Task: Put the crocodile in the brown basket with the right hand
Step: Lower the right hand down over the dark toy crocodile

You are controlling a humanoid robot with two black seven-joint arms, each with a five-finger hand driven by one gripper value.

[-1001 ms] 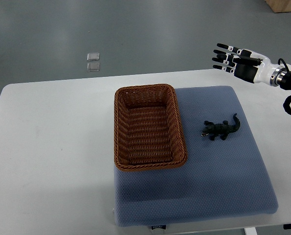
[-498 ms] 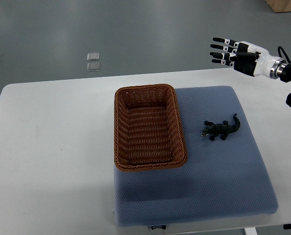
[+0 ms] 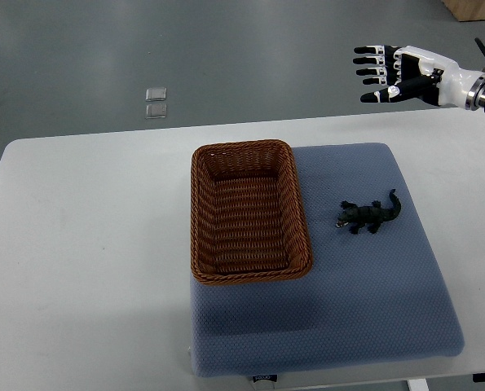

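Note:
A small dark green crocodile (image 3: 369,215) lies on the blue mat (image 3: 364,301), right of the brown wicker basket (image 3: 249,211). The basket is empty and sits on the mat's left part. My right hand (image 3: 382,71) hovers high above the table's far right corner, well beyond the crocodile. Its fingers are spread, pointing left, and hold nothing. No left arm shows in the top view.
The mat lies on a white table (image 3: 87,244). Two small clear squares (image 3: 155,103) lie on the grey floor beyond the table's far edge. A wooden corner (image 3: 472,8) shows at the top right.
My right hand has risen and drifted toward the far side, away from the table, its fingers staying spread. The crocodile and basket have not moved.

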